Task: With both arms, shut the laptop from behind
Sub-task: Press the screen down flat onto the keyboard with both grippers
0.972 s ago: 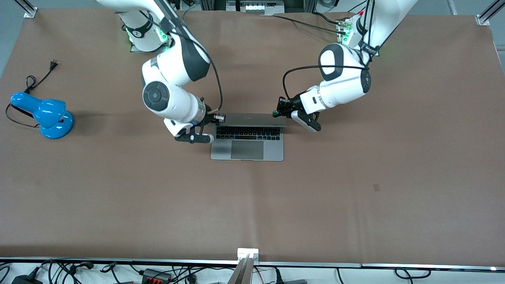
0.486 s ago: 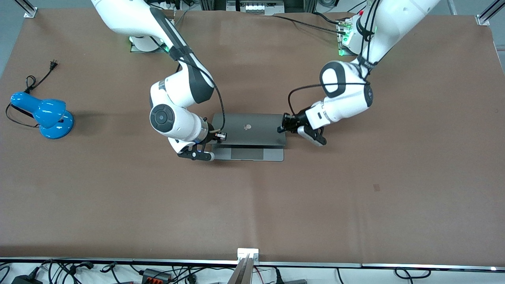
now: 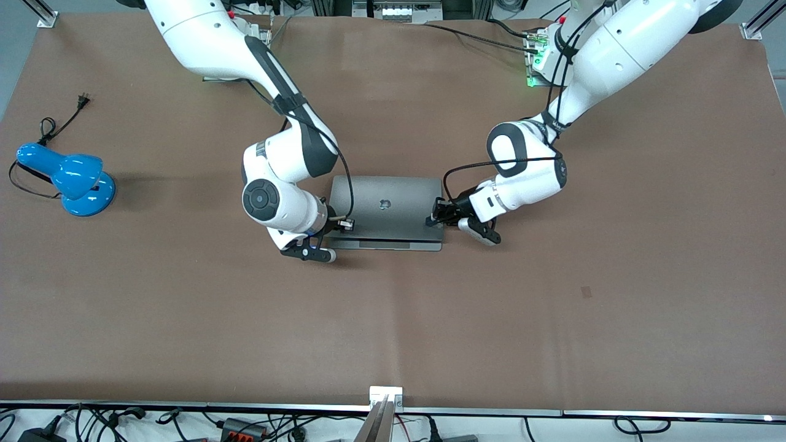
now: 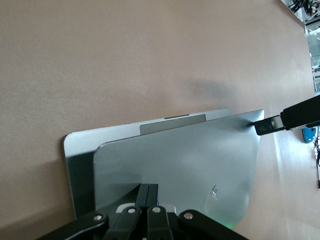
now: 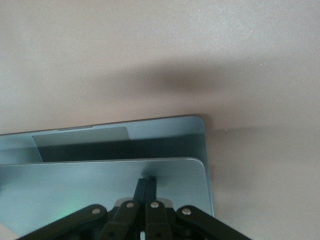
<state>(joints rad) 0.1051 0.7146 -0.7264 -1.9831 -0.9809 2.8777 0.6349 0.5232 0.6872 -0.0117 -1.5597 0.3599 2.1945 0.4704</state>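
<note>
The laptop (image 3: 385, 212) lies near the middle of the brown table (image 3: 393, 319), between the two arms, with its lid folded most of the way down. A narrow strip of the base, including part of the grey trackpad (image 3: 385, 244), shows along the edge nearest the front camera, so the lid is not fully shut. The shiny apple logo (image 3: 385, 204) is visible on top of the lid. The right gripper (image 3: 344, 224) sits at the lid corner toward the right arm's end of the table; in the right wrist view its fingers (image 5: 145, 187) are pressed together, tips resting on the lid surface (image 5: 100, 187) and clasping nothing. The left gripper (image 3: 437, 217) is at the lid corner toward the left arm's end; in the left wrist view its fingers (image 4: 146, 194) are likewise together, tips touching the lid (image 4: 185, 160) without grasping it. That view also shows the right gripper's tip (image 4: 272, 122) touching the other corner of the lid. A blue desk lamp (image 3: 67, 178), with its black cord (image 3: 58, 126) trailing, stands well apart from the laptop, toward the right arm's end of the table.
</note>
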